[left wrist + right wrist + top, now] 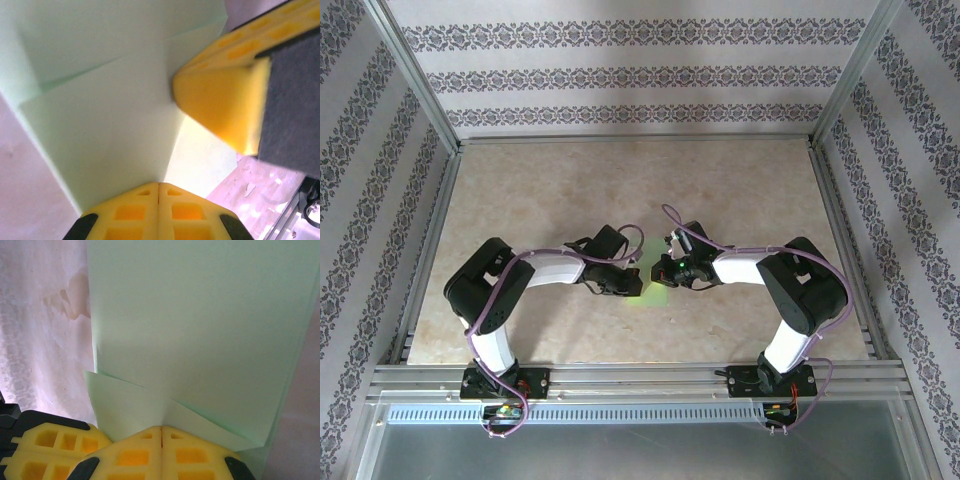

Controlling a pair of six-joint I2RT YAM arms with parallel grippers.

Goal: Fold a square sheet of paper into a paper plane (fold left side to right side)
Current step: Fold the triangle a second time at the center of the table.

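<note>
Green square sheet of paper [650, 297] lies mid tabletop [570, 190], partly folded, flaps showing. Clenched left gripper [632, 283] tip sits on it from left. Clenched right gripper [665, 272] tip sits on it from right. Looks like nothing pinched. Both equally near. Paper pokes out toward near side.

Sheet of paper [648, 297] | you see light green, matte, partly folded | overlapping flaps meet along diagonal creases | lies on the tabletop [620, 180], mid-width, toward its near edge
</note>
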